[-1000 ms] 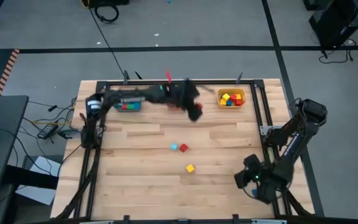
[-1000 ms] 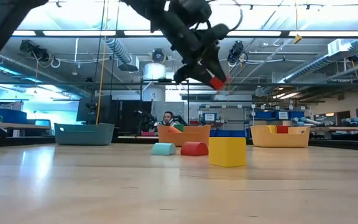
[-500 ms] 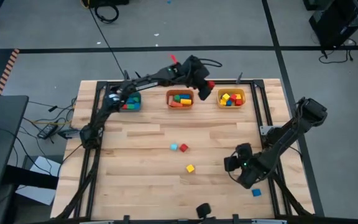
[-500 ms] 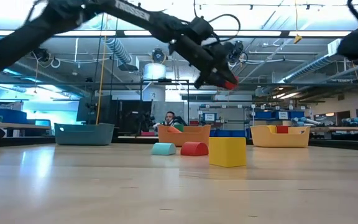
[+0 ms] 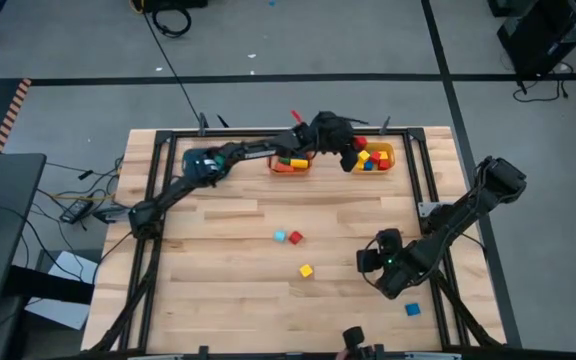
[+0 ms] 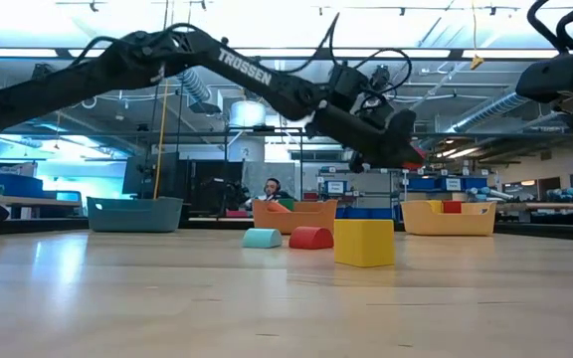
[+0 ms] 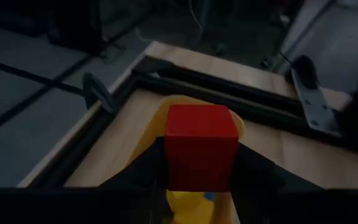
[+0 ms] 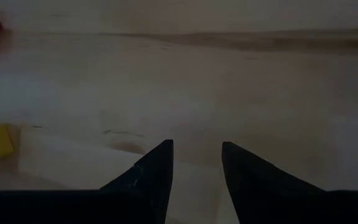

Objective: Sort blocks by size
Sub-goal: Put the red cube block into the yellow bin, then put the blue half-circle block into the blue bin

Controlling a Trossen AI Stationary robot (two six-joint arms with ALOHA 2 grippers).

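In the left wrist view my left gripper (image 7: 199,186) is shut on a red cube (image 7: 201,143), above the far left corner of the yellow bin (image 5: 376,158) at the table's far edge. The low view shows the cube (image 6: 418,154) well above the table. My right gripper (image 5: 373,262) hovers open over bare wood at the near right, with nothing between its fingers (image 8: 160,171). Light blue (image 5: 280,236), red (image 5: 295,238) and yellow (image 5: 306,270) blocks lie on the table's middle, and a blue block (image 5: 411,310) lies near the right front. My left gripper pinches the red cube by two opposite side faces (image 7: 170,168) between its two fingers. The fingers come from the table's left, close to level and tipped a little downward. The cube is lifted clear, one flat face up, over the yellow bin's rim (image 7: 146,134).
The orange bin (image 5: 290,160) with blocks stands in the middle of the far edge; the teal bin (image 5: 208,165) at the far left lies partly under the left arm. The yellow bin holds several blocks. A black frame rail (image 5: 423,170) borders the table.
My left gripper has carried the red cube along the far edge toward the table's right, from near the orange bin to the yellow bin, sinking and tipping closer to level. My right gripper has moved from the near right corner toward the table's middle, uncovering the blue block.
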